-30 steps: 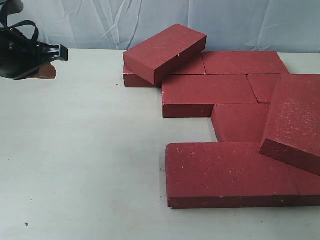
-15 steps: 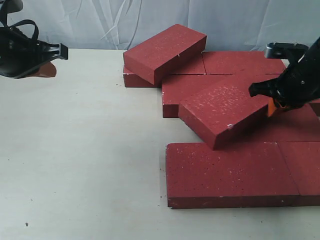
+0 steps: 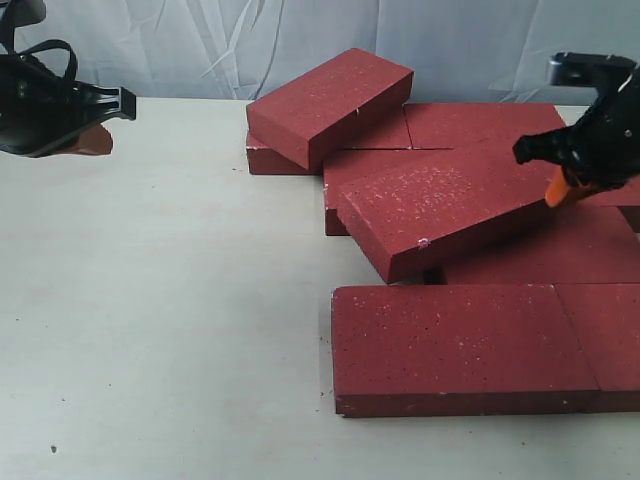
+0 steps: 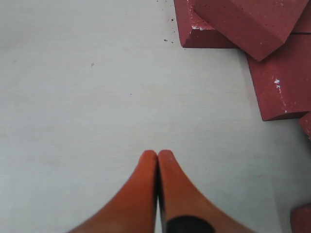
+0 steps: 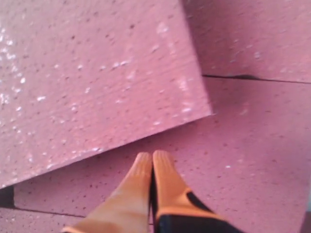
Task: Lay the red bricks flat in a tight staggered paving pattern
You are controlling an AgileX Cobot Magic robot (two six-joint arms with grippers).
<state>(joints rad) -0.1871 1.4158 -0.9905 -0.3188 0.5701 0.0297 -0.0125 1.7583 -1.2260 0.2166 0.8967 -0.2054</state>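
White tabletop (image 3: 160,320) carries the red bricks (image 3: 450,345) across the right half, one tilted brick (image 3: 440,205) at centre; right gripper (image 3: 556,193) by its right end, left gripper (image 3: 97,142) upper left, both with fingers pressed together

red bricks (image 3: 470,340) | speckled, mostly flat | two tilted atop

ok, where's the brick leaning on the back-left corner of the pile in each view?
Exterior: leaning brick, upper middle, propped on the chipped brick.
Left wrist: one corner of the leaning brick, overhanging the chipped brick.
Right wrist: not in it.
Shared landmark: the chipped brick's white corner, in exterior and left wrist only.
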